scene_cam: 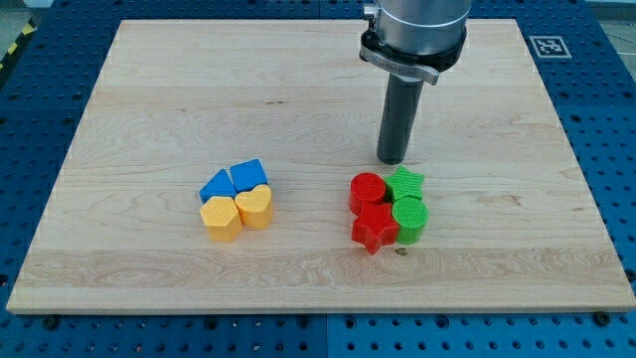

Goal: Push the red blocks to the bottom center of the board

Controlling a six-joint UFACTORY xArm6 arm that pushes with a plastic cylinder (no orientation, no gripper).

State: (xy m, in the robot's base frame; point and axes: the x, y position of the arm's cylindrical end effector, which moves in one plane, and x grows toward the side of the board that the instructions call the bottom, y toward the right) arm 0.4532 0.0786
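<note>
A robotics laboratory test bench: a pale wooden tabletop (298,89) lies on a blue metal base plate (596,129) drilled with a regular grid of mounting holes, visible along the frame's left, right and bottom edges. A black-and-white fiducial marker (550,46) sits at the upper right corner of the board, the kind used for camera calibration. A strip of yellow-and-black hazard tape (18,45) crosses the upper left corner. From the top centre, a grey industrial robot arm (415,30) descends over the board.
</note>
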